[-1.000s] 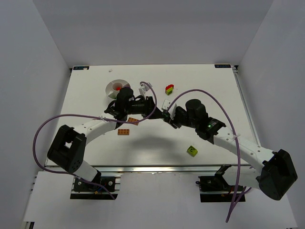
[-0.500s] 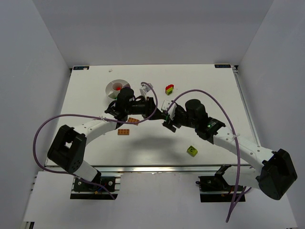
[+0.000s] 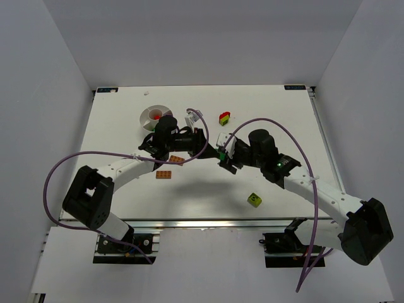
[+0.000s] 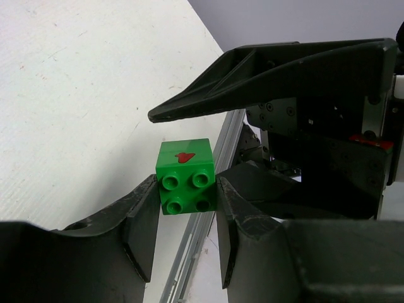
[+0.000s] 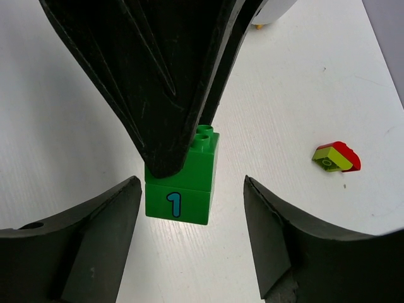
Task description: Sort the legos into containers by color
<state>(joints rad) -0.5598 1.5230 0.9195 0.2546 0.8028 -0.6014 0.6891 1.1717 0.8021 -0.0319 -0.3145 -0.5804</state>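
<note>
Two black fingers of the left gripper (image 4: 187, 192) clench the small green plastic cube (image 4: 187, 180) from either side in the left wrist view. Both pads touch it, its studs face the camera, and a red mark shows on its top face.

In the right wrist view the right gripper (image 5: 192, 189) is spread wide around the cube with a gap on each side, grasping nothing. A blue 1 shows on the cube's face. A red-yellow-green piece (image 5: 336, 158) lies on the white table (image 5: 303, 76) off to the right.

From above, both grippers meet near the table's middle. The round white divided dish (image 3: 144, 113) sits back left. The two flat orange studded plates (image 3: 165, 175) (image 3: 176, 160) lie just beside the left arm, and the lime-green block (image 3: 254, 199) lies nearer the front.
</note>
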